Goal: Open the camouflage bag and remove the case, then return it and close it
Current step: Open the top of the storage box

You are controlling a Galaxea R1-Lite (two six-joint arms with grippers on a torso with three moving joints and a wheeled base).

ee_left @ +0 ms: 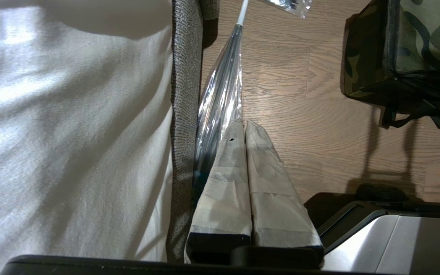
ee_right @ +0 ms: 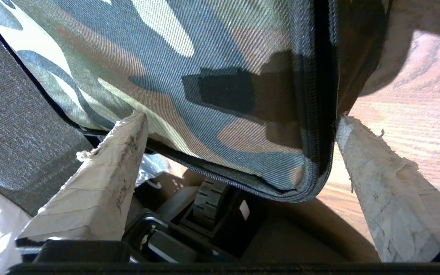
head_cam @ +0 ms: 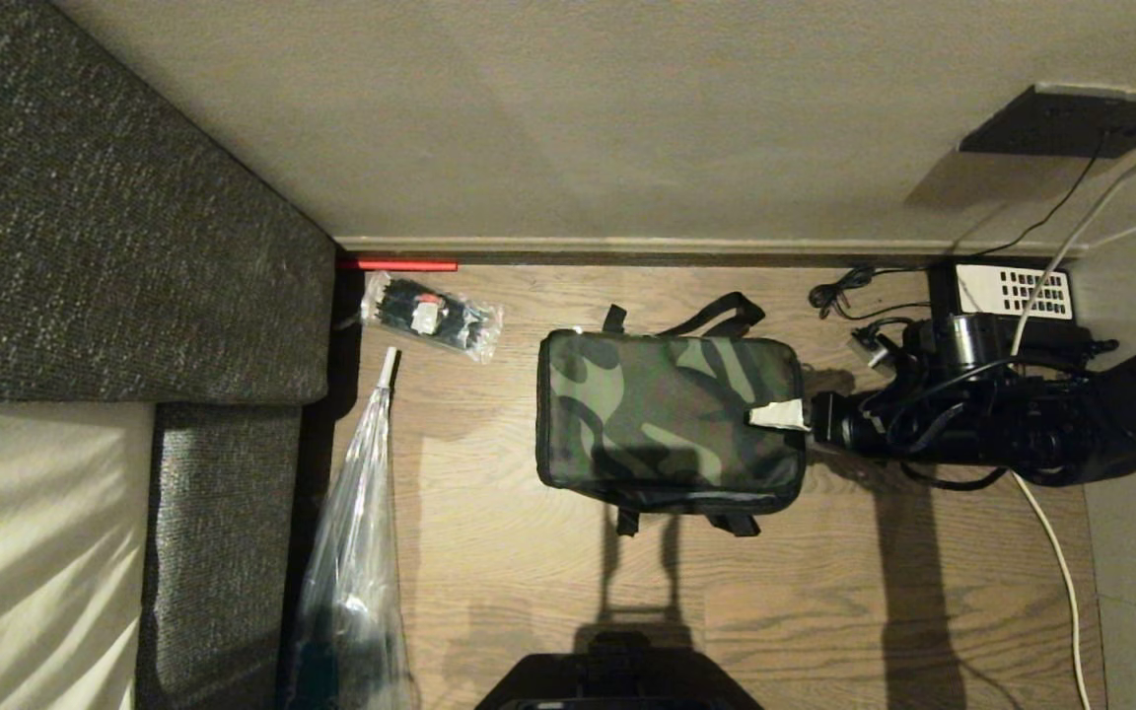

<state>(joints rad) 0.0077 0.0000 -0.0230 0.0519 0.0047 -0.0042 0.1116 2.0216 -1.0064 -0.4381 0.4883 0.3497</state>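
The bag (head_cam: 669, 422) sits shut on the wood floor (head_cam: 824, 592), about mid-room, straps poking out front & back. Right tool (head_cam: 793, 415) is at the bag's right end w/ fingers (ee_right: 101, 183) spread wide, one on each side of the bag's zip corner, not squeezing it. Left tool (ee_left: 246, 130) hangs near the sofa (head_cam: 114, 217), fingers pressed together, holding nothing. A clear plastic umbrella (head_cam: 361, 532) lies by the sofa.
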